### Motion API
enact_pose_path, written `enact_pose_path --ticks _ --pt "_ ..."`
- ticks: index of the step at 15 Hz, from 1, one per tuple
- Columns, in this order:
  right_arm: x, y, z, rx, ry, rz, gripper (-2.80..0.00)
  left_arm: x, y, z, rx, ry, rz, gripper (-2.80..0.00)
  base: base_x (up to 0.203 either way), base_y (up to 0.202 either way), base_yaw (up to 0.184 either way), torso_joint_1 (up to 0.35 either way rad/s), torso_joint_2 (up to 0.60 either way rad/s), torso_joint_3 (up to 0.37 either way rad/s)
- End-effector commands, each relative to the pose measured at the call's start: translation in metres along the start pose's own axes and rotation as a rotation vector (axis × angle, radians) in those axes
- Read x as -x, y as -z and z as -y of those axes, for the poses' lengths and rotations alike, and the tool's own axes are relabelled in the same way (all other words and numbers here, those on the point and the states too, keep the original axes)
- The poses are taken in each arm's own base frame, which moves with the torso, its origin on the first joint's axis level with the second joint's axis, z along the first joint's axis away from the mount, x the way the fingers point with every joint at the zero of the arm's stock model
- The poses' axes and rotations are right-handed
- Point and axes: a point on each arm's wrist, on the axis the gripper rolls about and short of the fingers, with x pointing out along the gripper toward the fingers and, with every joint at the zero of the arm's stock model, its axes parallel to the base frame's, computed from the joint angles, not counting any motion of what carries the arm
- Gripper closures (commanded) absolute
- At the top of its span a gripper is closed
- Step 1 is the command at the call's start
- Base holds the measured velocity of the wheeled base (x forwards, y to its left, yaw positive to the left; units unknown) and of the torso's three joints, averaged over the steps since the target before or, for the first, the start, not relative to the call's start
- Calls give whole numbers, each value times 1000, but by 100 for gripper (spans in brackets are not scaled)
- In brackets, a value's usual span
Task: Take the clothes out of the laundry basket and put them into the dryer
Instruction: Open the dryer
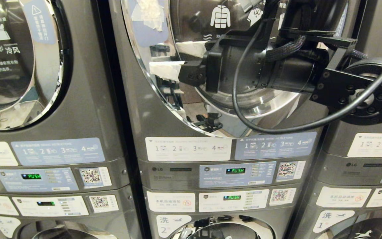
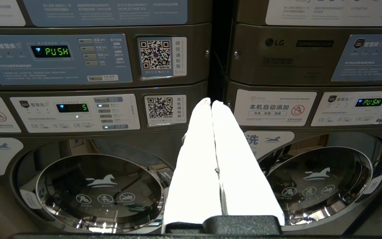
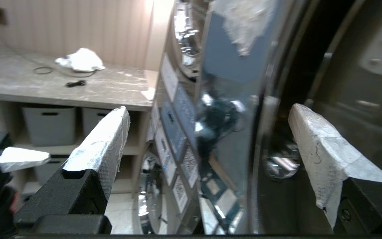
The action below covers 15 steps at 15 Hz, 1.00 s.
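Observation:
The dryer (image 1: pixel 134 106) is the middle dark grey machine, with a big chrome-ringed glass door (image 1: pixel 146 71) carrying white garment icons. My right arm reaches in from the right across that door. My right gripper (image 1: pixel 174 59) is open at the door's left side. In the right wrist view its white-taped fingers (image 3: pixel 104 139) stand wide apart with the chrome door rim (image 3: pixel 260 132) between them, and nothing is held. My left gripper (image 2: pixel 211 103) is shut and empty, pointing at the washer panels lower down. The laundry basket and the clothes are out of view.
Same-looking dryers stand on the left (image 1: pixel 28 66) and the right (image 1: pixel 376 152), with washers below (image 1: pixel 224 230). A black cable (image 1: pixel 244 113) loops off my right arm in front of the door. To the side is a counter (image 3: pixel 61 86) with a white cloth (image 3: pixel 80 59) and bins underneath.

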Motion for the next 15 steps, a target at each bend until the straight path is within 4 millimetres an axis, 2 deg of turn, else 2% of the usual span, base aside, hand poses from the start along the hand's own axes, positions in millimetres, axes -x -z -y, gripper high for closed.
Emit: enact_pose_path --ticks 1,7,10,15 --pt "-2 4 0 -4 -42 -4 -280 0 0 0 0 0 0 0 0 0 0 0 0 0" --pt "22 -5 -11 -42 -132 -8 -280 0 0 0 0 0 0 0 0 0 0 0 0 0" --pt "49 -7 -20 -57 -194 -26 -280 0 0 0 0 0 -2 0 0 0 0 0 0 0" --pt "97 -12 -48 -80 -288 -43 -280 0 0 0 0 1 0 0 0 0 0 0 0 0"
